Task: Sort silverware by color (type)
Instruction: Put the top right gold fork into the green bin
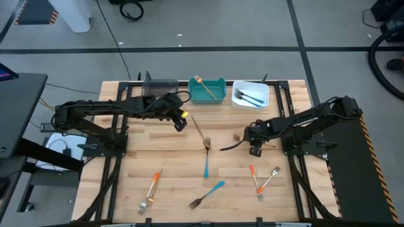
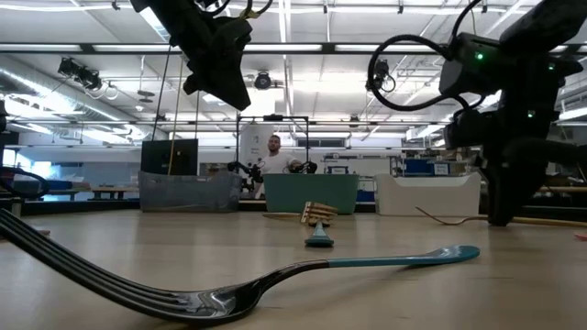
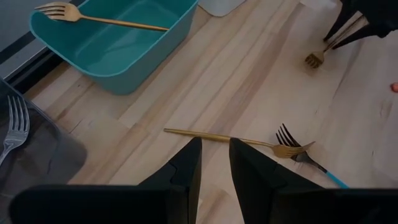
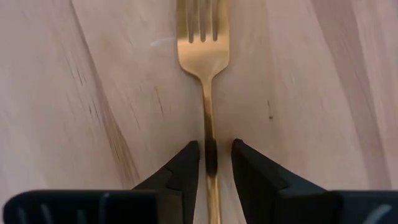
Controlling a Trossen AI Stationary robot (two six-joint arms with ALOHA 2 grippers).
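Note:
My right gripper points down over a gold fork that lies flat on the table right of centre. Its open fingers stand on either side of the fork's handle; I cannot tell whether they touch it. My left gripper hangs open and empty above the table's far left part, near another gold fork. The teal bin holds a gold fork. Blue-handled forks lie in the white bin.
A dark bin with silver forks stands at the far left. Loose on the table lie blue forks, orange forks and gold forks. A person stands in the room behind.

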